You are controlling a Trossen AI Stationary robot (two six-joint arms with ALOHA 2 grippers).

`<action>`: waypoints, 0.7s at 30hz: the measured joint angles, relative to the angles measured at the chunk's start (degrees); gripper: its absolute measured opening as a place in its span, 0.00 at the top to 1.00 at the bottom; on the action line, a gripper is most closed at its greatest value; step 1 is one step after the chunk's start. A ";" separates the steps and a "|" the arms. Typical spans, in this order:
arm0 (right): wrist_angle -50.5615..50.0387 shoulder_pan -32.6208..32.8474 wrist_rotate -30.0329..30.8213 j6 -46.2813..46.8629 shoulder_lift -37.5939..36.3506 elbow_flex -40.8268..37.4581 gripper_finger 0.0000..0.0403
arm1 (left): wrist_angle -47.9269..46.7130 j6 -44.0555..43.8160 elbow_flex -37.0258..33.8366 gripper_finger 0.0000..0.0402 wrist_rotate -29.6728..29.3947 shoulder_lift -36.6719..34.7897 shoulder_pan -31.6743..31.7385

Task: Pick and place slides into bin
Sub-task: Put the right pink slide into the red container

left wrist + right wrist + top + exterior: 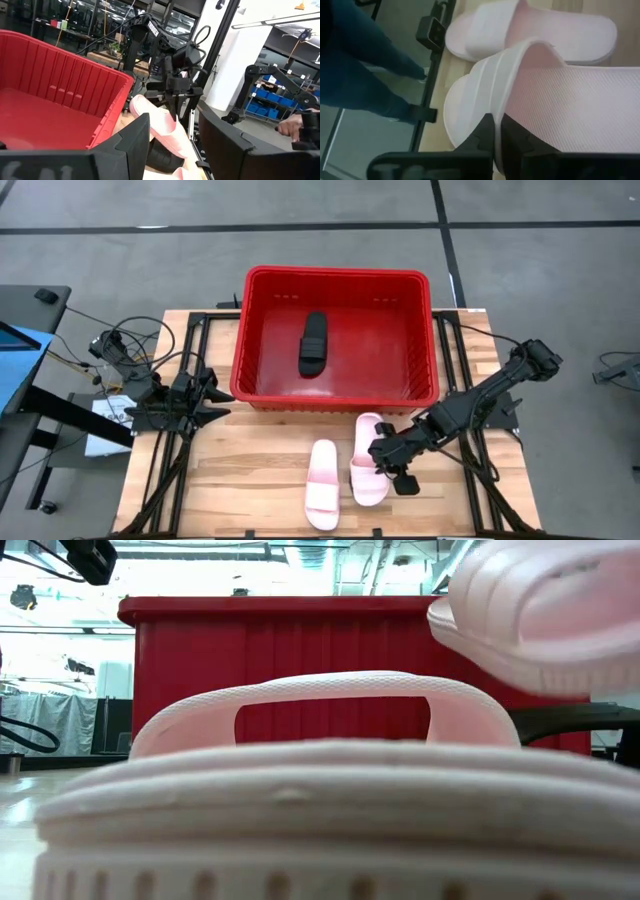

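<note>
Wooden table (250, 460) bears red bin (335, 398), pink slides (322, 483).

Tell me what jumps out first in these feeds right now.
The big red bin at the table's far middle, with one black slide lying inside it. In front of it sit two pink slides: the right claw is shut on the strap edge of the right pink slide, while the left pink slide lies free beside it. The left claw waits left of the bin.
</note>
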 joint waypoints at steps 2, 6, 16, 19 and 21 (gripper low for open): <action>-0.94 0.27 0.09 -0.04 0.00 1.33 1.00 | 0.01 0.00 0.00 0.60 -0.01 0.00 0.00; -2.80 0.27 0.17 0.00 -0.04 4.01 1.00 | -0.02 -0.01 0.00 0.60 0.00 0.00 0.00; -11.32 0.14 1.92 -0.13 -0.09 14.55 1.00 | -0.04 -0.02 0.00 0.60 0.00 0.00 -0.01; -14.00 0.12 2.54 -1.04 -0.11 18.46 1.00 | -0.04 -0.02 0.00 0.60 -0.01 0.00 0.00; -16.08 0.01 3.80 -2.06 -0.13 21.23 1.00 | -0.04 -0.02 0.00 0.60 -0.01 0.00 0.00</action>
